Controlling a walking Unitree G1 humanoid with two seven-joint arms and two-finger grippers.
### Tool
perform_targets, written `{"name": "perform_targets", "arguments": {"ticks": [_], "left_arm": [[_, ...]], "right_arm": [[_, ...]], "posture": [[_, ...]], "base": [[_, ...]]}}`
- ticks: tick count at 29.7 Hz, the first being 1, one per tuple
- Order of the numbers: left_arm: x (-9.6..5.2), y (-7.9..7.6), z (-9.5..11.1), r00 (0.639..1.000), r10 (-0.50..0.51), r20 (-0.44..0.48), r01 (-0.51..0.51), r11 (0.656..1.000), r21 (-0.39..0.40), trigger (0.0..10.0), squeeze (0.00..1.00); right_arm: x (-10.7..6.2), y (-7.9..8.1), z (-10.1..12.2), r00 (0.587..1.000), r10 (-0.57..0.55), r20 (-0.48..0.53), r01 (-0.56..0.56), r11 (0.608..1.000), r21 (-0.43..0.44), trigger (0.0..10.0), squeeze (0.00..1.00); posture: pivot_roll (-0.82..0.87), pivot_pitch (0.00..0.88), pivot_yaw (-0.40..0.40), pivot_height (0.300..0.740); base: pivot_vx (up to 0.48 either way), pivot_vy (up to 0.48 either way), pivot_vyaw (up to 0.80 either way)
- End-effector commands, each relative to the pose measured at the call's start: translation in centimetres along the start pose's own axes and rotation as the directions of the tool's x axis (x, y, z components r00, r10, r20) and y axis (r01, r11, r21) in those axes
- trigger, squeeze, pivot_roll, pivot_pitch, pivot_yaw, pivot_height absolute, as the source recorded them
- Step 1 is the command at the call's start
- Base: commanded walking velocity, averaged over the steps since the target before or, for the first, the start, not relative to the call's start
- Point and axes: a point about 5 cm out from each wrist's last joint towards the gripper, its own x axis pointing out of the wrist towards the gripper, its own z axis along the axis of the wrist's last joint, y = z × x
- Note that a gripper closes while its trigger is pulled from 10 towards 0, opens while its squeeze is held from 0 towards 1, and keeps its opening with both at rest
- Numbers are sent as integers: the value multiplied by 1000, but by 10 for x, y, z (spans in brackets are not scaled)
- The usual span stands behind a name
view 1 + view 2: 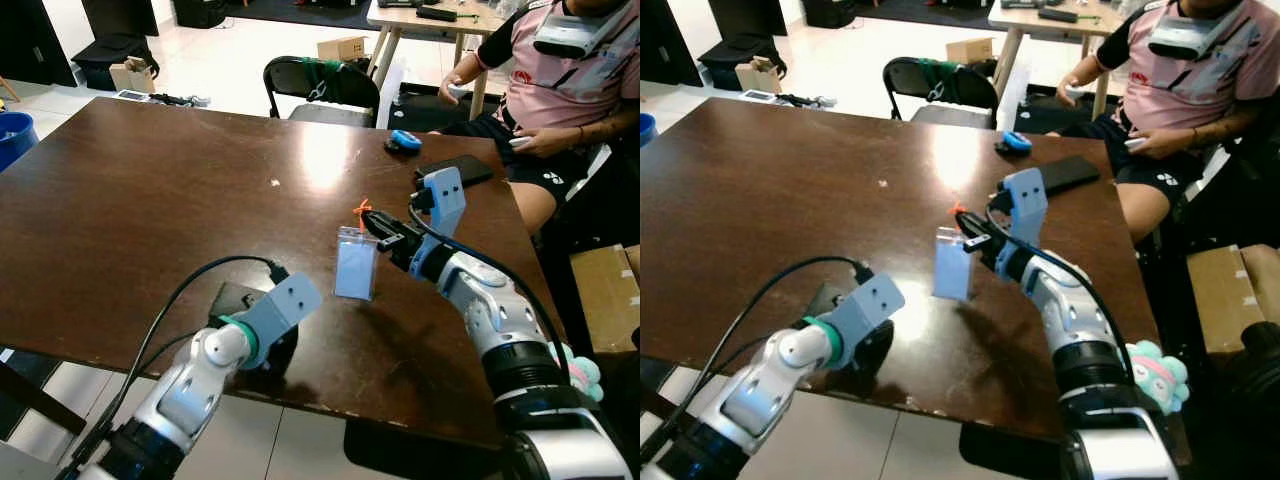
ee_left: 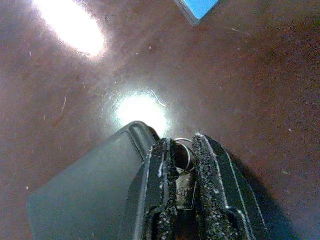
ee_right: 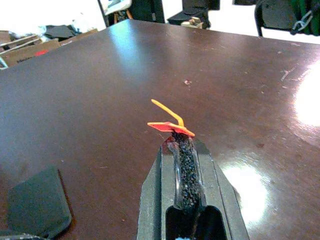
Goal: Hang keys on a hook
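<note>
My left gripper is shut on a small silver key with a wire ring. It is low over the near part of the brown table, beside a flat black pad. My right gripper is shut on the top of a blue card-like holder, which it holds upright over the table's middle. A small orange hook sticks out just past its fingertips. The holder's blue corner lies ahead of the key, apart from it.
A seated person in a pink shirt is at the far right corner. A black phone and a small blue object lie on the table's far right. A black chair stands behind the table, and a plush toy sits beside my right arm.
</note>
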Motion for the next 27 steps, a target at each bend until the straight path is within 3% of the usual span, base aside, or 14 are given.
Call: {"name": "perform_targets", "arguments": {"ticks": [1, 11, 14, 16, 17, 18, 19, 20, 23, 27], "left_arm": [[-1, -6, -10, 999, -26, -45, 26, 1000, -2, 0, 0], [-5, 6, 6, 999, 32, 25, -31, 999, -39, 0, 0], [-13, 16, 24, 989, 90, 121, -81, 994, -79, 0, 0], [-13, 16, 24, 989, 90, 121, -81, 994, -79, 0, 0], [-18, 21, 34, 976, 120, 179, -103, 989, -104, 0, 0], [-18, 21, 34, 976, 120, 179, -103, 989, -104, 0, 0], [-26, 29, 50, 950, 170, 262, -135, 980, -146, 0, 0], [-33, 36, 62, 925, 200, 323, -151, 974, -170, 10000, 0], [-43, 41, 74, 898, 219, 381, -162, 971, -176, 10000, 0], [-46, 39, 75, 899, 207, 386, -155, 975, -160, 10000, 0]], "right_arm": [[1, 1, 1, 1000, 2, 7, -2, 1000, 6, 10000, 0], [1, 0, 3, 1000, 2, 11, -2, 1000, 5, 10000, 0], [1, 0, 3, 1000, 2, 13, -2, 1000, 5, 10000, 0], [1, 0, 3, 1000, 2, 13, -2, 1000, 5, 10000, 0], [1, 0, 3, 1000, 2, 13, -2, 1000, 5, 10000, 0], [1, 0, 3, 1000, 2, 13, -2, 1000, 5, 10000, 0], [1, 0, 3, 1000, 3, 13, -3, 1000, 5, 10000, 0], [2, 1, 3, 1000, 3, 14, -3, 1000, 6, 10000, 0], [2, 2, 3, 1000, 4, 16, -4, 1000, 9, 10000, 0], [2, 3, 3, 1000, 6, 18, -6, 1000, 11, 10000, 0]], "posture": [[140, 127, 90, 740], [139, 125, 87, 740], [138, 126, 85, 740], [138, 126, 85, 740], [140, 127, 84, 740], [140, 127, 84, 740], [140, 127, 84, 740], [140, 127, 84, 740], [143, 126, 83, 740], [143, 126, 84, 740]], "base": [[0, 0, 0], [0, 0, 0], [0, 0, 0], [0, 0, 0], [0, 0, 0], [0, 0, 0], [0, 0, 0], [0, 0, 0], [0, 0, 0], [0, 0, 0]]}}
